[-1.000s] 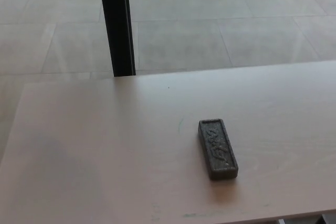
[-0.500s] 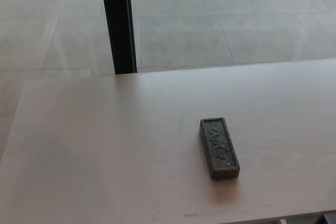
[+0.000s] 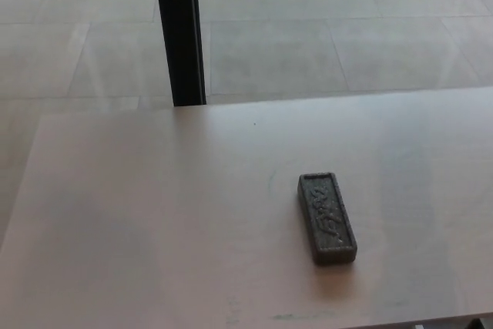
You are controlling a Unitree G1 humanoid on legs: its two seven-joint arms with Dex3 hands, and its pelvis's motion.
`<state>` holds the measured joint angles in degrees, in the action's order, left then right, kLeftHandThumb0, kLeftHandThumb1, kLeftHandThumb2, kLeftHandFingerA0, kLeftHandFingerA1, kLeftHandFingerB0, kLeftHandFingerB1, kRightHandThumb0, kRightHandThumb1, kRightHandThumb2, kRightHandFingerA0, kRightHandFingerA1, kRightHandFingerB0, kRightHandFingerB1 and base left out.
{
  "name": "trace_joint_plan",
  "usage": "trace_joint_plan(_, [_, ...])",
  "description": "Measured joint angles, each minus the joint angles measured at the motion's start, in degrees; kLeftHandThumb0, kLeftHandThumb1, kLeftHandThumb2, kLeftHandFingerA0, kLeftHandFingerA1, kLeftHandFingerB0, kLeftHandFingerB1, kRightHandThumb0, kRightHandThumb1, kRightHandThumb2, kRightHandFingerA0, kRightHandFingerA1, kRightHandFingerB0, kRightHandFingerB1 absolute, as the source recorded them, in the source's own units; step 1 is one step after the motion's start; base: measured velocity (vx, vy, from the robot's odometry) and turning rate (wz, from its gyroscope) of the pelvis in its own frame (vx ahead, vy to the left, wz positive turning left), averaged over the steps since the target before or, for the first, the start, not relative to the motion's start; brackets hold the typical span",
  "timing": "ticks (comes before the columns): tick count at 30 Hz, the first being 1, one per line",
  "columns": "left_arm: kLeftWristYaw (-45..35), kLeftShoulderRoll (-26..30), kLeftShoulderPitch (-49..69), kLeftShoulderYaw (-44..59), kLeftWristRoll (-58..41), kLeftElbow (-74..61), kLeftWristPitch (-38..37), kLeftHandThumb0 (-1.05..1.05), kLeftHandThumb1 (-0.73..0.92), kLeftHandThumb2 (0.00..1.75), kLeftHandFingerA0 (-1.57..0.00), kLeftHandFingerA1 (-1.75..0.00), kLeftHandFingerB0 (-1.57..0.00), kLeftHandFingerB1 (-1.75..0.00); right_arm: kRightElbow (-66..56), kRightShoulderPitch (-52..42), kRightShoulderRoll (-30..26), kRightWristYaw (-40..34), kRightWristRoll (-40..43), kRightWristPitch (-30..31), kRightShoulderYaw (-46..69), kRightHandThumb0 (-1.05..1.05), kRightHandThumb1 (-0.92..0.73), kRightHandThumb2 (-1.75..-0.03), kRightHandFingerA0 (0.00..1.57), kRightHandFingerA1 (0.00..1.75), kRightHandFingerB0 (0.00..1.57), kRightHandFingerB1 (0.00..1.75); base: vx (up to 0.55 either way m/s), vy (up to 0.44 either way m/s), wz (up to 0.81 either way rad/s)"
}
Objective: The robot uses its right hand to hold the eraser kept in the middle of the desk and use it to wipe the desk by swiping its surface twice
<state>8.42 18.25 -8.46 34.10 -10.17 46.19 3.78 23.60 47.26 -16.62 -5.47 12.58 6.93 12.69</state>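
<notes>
Neither of the robot's 2 hands is showing in the head view, so whether each is released, clenched or grasping anything cannot be told. No arm is reaching into the picture from either side.

The eraser [image 3: 327, 218] is lying flat on the desk [image 3: 154, 213], a little right of the middle and toward the near edge. It is a dark grey rectangular block with a raised rim and an embossed pattern on its top face. Its long side is running roughly from far to near, with the near end angled slightly to the right. Nothing is touching it.

The desk is showing a pale, pinkish wood surface, bare around the eraser. A faint greenish mark [image 3: 270, 183] is sitting just left of the eraser's far end, and another faint smear [image 3: 293, 316] is lying along the near edge.

Beyond the desk's far edge, a black vertical post [image 3: 180, 32] is standing on a floor of large grey tiles [image 3: 347, 28].
</notes>
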Motion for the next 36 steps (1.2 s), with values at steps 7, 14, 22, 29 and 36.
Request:
trace_joint_plan(7, [0.31,0.13,-0.16,-0.55,-0.19,0.06,0.00,-0.63,0.67,0.66,-0.49,-0.99,-0.49,-0.79,-2.09,-6.54,8.16,1.14,-3.16,0.63,-10.84,-0.15,-0.38,-1.34,0.97,1.75,0.83,1.60,0.00,0.000,0.00])
trace_joint_plan(14, [0.53,0.28,0.02,-0.76,-0.47,-0.05,0.00,-0.59,0.66,0.64,-0.47,-1.00,-0.48,-0.79,0.89,-9.20,11.61,2.45,-6.35,0.19,-16.05,-0.16,-0.41,-1.32,0.95,1.75,0.80,1.64,0.00,0.000,0.00])
trace_joint_plan(22, [0.83,0.43,-0.05,-1.16,-0.88,0.34,0.02,-0.60,0.66,0.63,-0.51,-1.05,-0.48,-0.79,6.43,-9.40,13.12,3.27,-9.89,-2.31,-19.63,-0.22,-0.44,-1.29,0.96,1.75,0.79,1.68,0.00,0.000,0.00])
trace_joint_plan(29, [1.08,0.45,0.18,-1.62,-1.29,-0.17,0.01,-0.61,0.66,0.65,-0.45,-0.98,-0.49,-0.81,8.70,-11.14,15.43,4.16,-11.23,-4.53,-20.64,-0.26,-0.42,-1.27,0.95,1.75,0.78,1.71,0.00,0.000,0.00])
trace_joint_plan(36, [1.04,0.57,0.19,-1.75,-1.76,-0.15,0.02,-0.61,0.67,0.63,-0.48,-1.01,-0.48,-0.79,11.17,-12.83,17.43,4.45,-12.55,-5.47,-21.31,-0.31,-0.46,-1.19,1.24,1.45,1.08,1.36,0.00,0.000,0.00])
